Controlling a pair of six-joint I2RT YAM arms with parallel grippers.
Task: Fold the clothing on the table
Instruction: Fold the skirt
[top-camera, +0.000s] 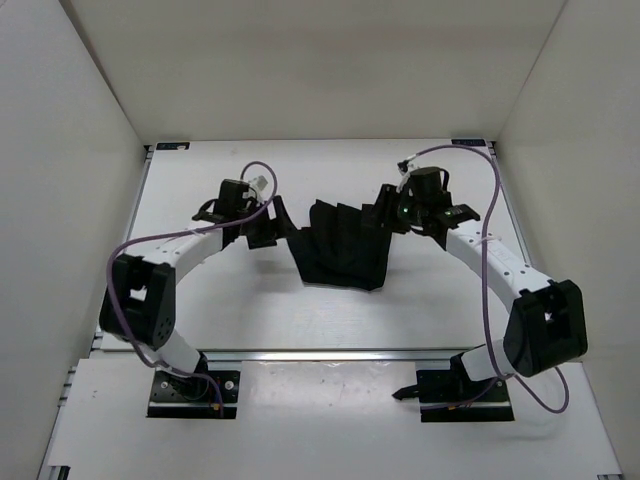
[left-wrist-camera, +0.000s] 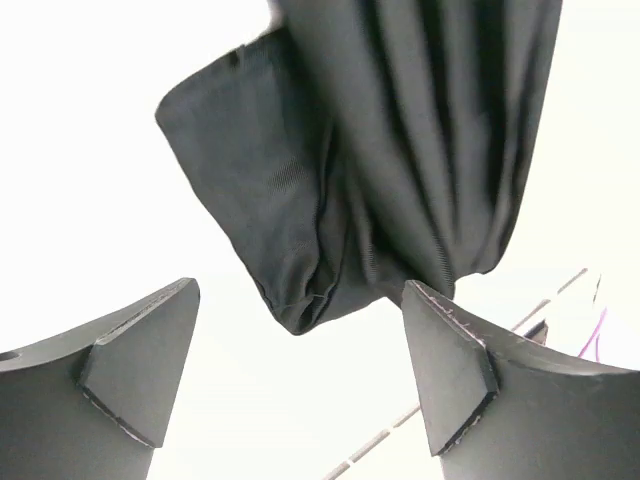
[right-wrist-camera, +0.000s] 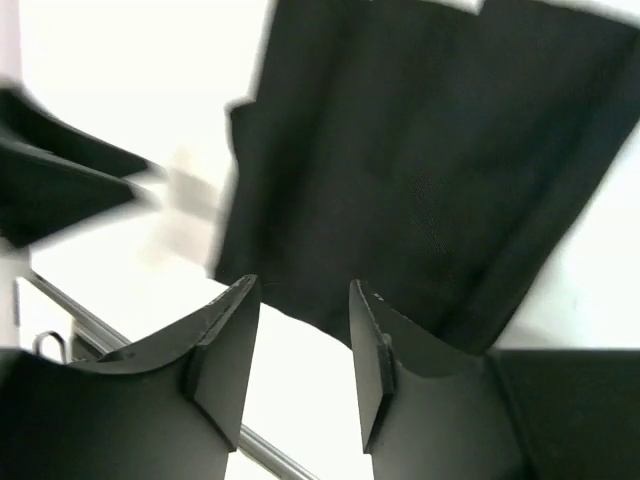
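- The left gripper's (left-wrist-camera: 300, 385) two fingers (left-wrist-camera: 140, 370) stood wide apart with nothing between them; only the white table (left-wrist-camera: 90, 180) showed in the gap.
- In the left wrist view, the garment (left-wrist-camera: 400, 150) lay just past these fingertips. A rounded, doubled corner of it pointed toward the gap but did not enter it.
- The right gripper's (right-wrist-camera: 300, 350) fingers (right-wrist-camera: 225, 350) were also apart, with a narrower gap than the left ones, and they held nothing.
- In the right wrist view, the black cloth lay beyond the fingertips, with its edge just in front of them. This picture was blurred, and I could not identify a dark shape (right-wrist-camera: 60, 180) at its left side.
- From above, the left gripper (top-camera: 262, 228) was at the far left corner of the garment (top-camera: 340, 248), where one of its dark fingers reached toward the cloth. I could not tell whether they touched.
- The right gripper (top-camera: 386, 214) was at the far right corner, partly over the cloth in this view.
- The garment lay rumpled in the middle of the table (top-camera: 250, 310), between the two grippers. It was wider at the far side and narrower at the near side, with several long folds running from far to near.
- A purple cable (top-camera: 490, 215) ran along each arm.
- A metal rail (top-camera: 350, 353) ran along the near edge of the table, in front of the arm bases.
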